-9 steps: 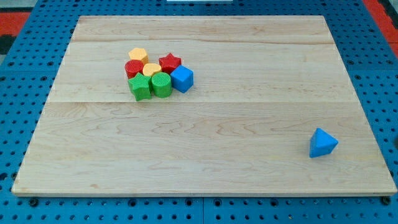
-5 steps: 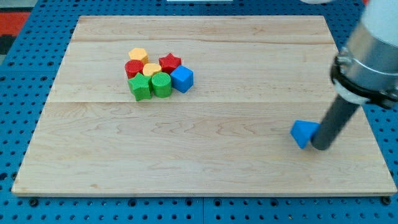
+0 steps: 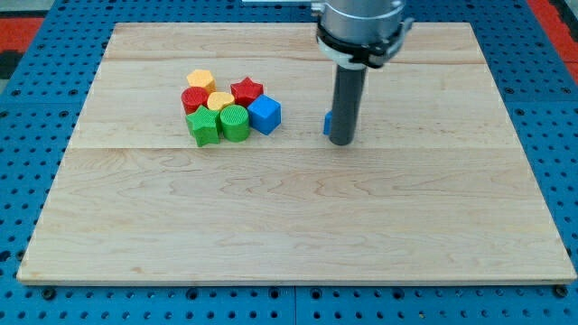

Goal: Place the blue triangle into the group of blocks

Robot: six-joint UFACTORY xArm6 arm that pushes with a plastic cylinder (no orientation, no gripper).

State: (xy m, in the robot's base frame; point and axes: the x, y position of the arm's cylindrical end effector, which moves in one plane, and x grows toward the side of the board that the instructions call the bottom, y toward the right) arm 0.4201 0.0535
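Observation:
The blue triangle [image 3: 329, 124] is mostly hidden behind my rod; only a thin blue edge shows at the rod's left side, near the board's middle. My tip [image 3: 340, 142] rests on the board, touching the triangle from the right. The group sits to the left: a blue cube [image 3: 265, 115], a red star [image 3: 247, 91], a yellow hexagon [image 3: 200, 80], a red block [image 3: 194, 98], a yellow heart [image 3: 219, 100], a green round block [image 3: 234, 123] and a green star-like block [image 3: 204, 127]. A gap lies between the triangle and the blue cube.
The wooden board [image 3: 298, 226] lies on a blue pegboard table [image 3: 27, 181]. My arm's grey body [image 3: 361, 23] comes in from the view's top.
My tip has pushed the blue triangle from the board's lower right up and left to near the middle, close to the group. The group has not moved.

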